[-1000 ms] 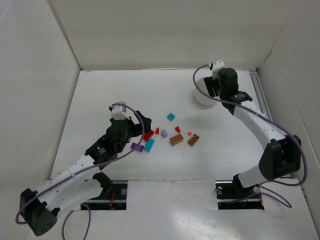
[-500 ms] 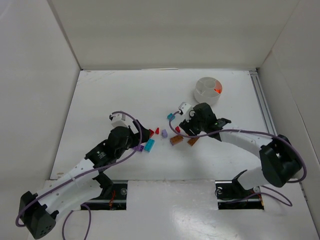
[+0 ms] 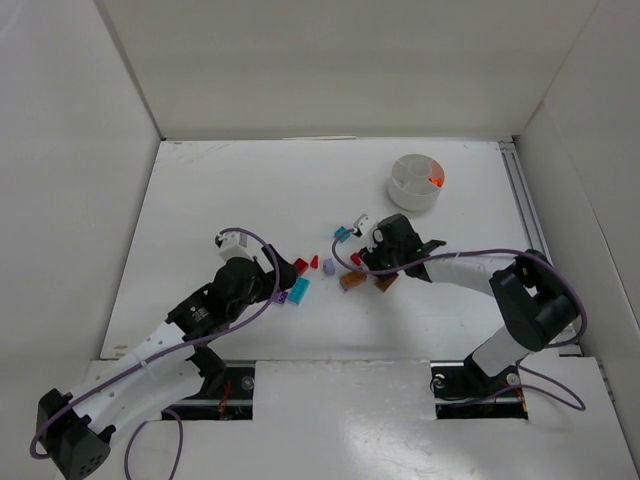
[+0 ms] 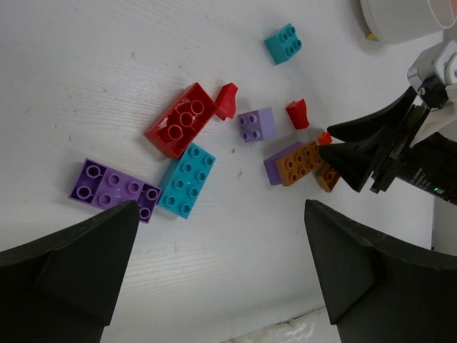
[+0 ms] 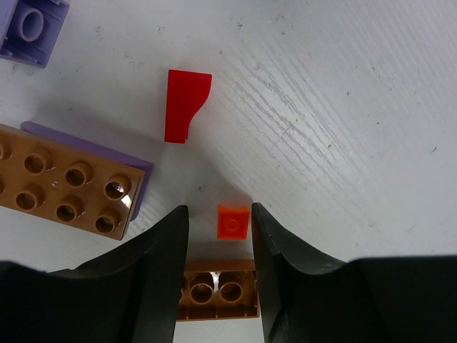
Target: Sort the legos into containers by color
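A white table is seen from above, with two robot arms reaching in from its near edge. A loose cluster of small bricks is scattered at the middle of the table. A round white tub, divided into wedge compartments, stands well apart from the cluster toward the far right. One orange-red piece is already held in a compartment on its right side.

The right gripper is set low at the right end of the cluster. Its jaws are parted only narrowly, and a small orange piece is bracketed between them. One finger is almost touching the piece, while a sliver of table is left bare on the other side, so it is not yet gripped. A brown brick lies just behind the piece, under the gripper. A longer brown brick lies off to one side, and a red wedge lies near, ahead of the jaws.

The left gripper is held spread wide and empty above the left end of the cluster. A purple brick, a teal brick and a red brick are seen below it.

The step in hand is judged to be the pick-up of the small orange piece. For the next move, the jaws would need to be closed squarely on so tiny a piece without the brown brick being caught. The piece would then need to be lifted and carried to the tub compartment holding the matching colour.
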